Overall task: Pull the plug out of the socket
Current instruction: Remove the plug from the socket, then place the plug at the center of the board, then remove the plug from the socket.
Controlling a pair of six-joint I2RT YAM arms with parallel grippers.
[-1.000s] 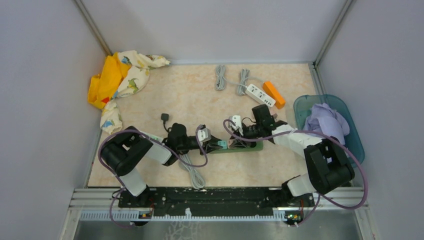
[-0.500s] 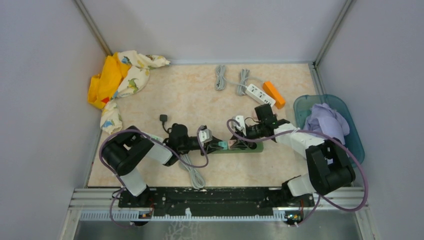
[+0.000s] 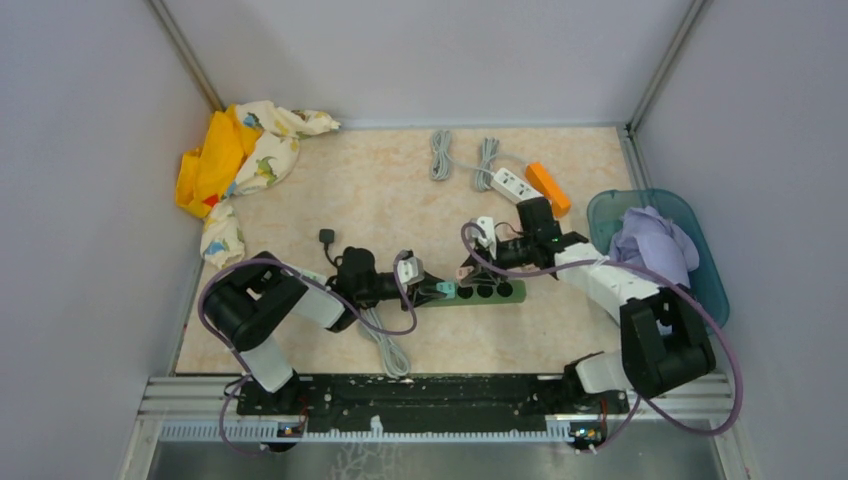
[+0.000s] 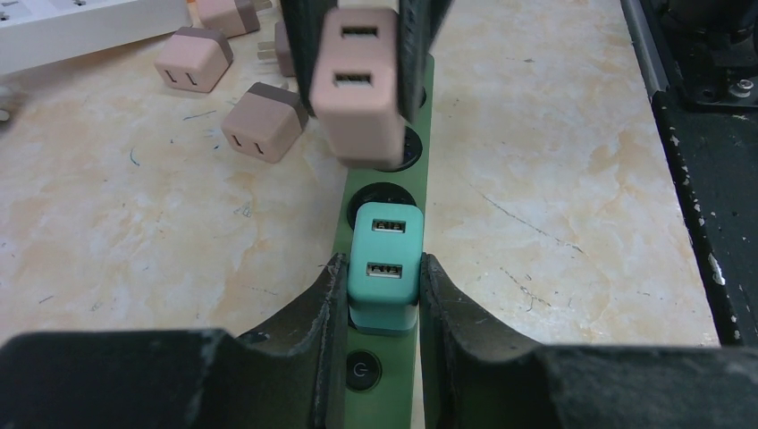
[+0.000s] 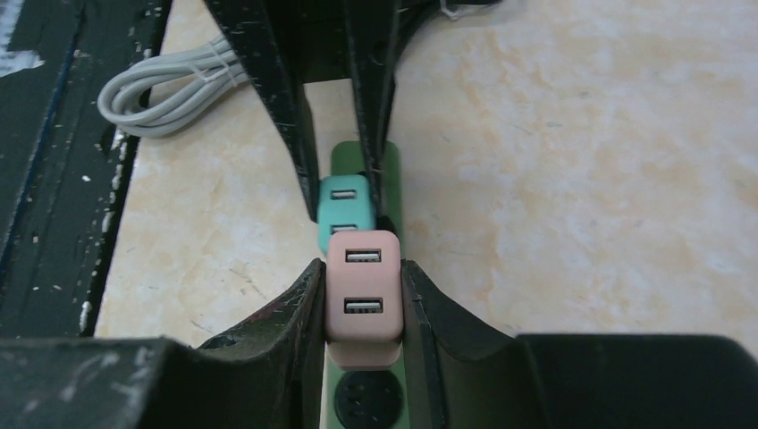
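A green power strip (image 3: 497, 292) lies on the table. My left gripper (image 3: 436, 290) is shut on a teal USB plug (image 4: 384, 273) that sits in the strip (image 4: 383, 384) just past its power button. My right gripper (image 3: 470, 270) is shut on a pink USB plug (image 5: 364, 290) and holds it just above the strip (image 5: 366, 398), clear of the sockets. The pink plug also shows in the left wrist view (image 4: 359, 85), hanging over the strip beyond the teal plug. The teal plug shows in the right wrist view (image 5: 342, 198), between the left fingers.
Several loose pink plugs (image 4: 192, 58) and a white power strip (image 3: 508, 182) lie near the green strip. An orange block (image 3: 549, 187) and grey cable coils (image 3: 440, 153) lie at the back. A teal bin (image 3: 706, 285) with cloth stands right; a yellow cloth (image 3: 235, 150) lies back left.
My right gripper has risen with the pink plug, which has come off the green strip. The left gripper has stayed on the teal plug.
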